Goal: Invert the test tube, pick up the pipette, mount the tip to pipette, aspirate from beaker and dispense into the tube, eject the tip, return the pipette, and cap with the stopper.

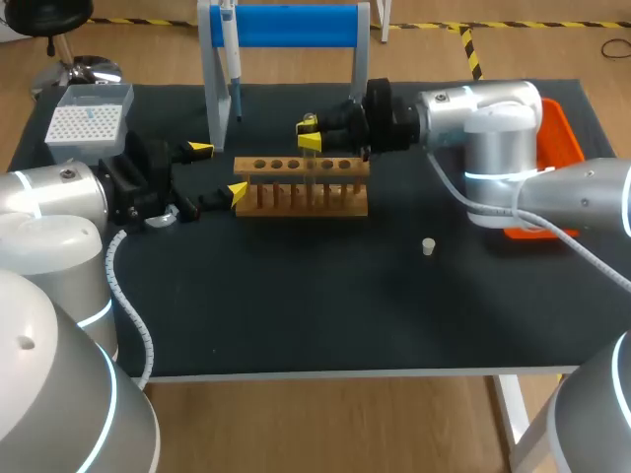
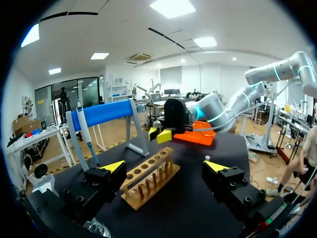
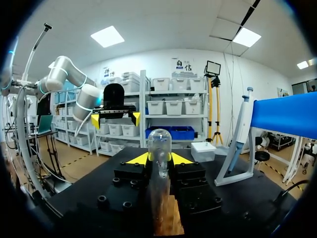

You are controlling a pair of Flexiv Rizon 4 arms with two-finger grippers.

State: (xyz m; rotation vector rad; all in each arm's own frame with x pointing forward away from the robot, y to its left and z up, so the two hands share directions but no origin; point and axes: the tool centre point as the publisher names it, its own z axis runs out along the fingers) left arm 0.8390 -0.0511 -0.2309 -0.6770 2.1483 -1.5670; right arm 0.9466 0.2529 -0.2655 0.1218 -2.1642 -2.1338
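**pipette_pete:** ok so what's on the bench, big stuff first?

**rackwatcher:** There's a black-topped table [image 1: 296, 315], and along its back edge a tall stand with white legs and a blue bar [image 1: 286, 25]. In front of that, about mid-table, is a light wooden test tube rack with a row of round holes [image 1: 301, 185]. A flat orange plastic tray [image 1: 557, 128] sits at the right edge, mostly hidden behind my right arm. A white box of pipette tips with a grid top [image 1: 87, 120] is in the back-left corner.

**pipette_pete:** and the hands?

**rackwatcher:** The right gripper [image 1: 311, 135] comes in from the right and sits just over the back side of the rack, around the middle holes. Its yellow-tipped fingers are clamped on a clear glass test tube [image 3: 159, 163], one finger on each side. The tube is upright with its round closed end up. Its lower end goes down to the rack, but I can't tell if it's actually in a hole. The left gripper [image 1: 219, 169] is spread wide with nothing in it. It's well above the table just off the rack's left end, one tip nearly at the rack's corner.

**pipette_pete:** small bits?

**rackwatcher:** A slim white and blue pipette [image 1: 230, 49] hangs on the left side of the stand, narrow end down. A little pale stopper [image 1: 429, 246] sits alone on the table, right of the rack and nearer the front, well apart from both grippers.
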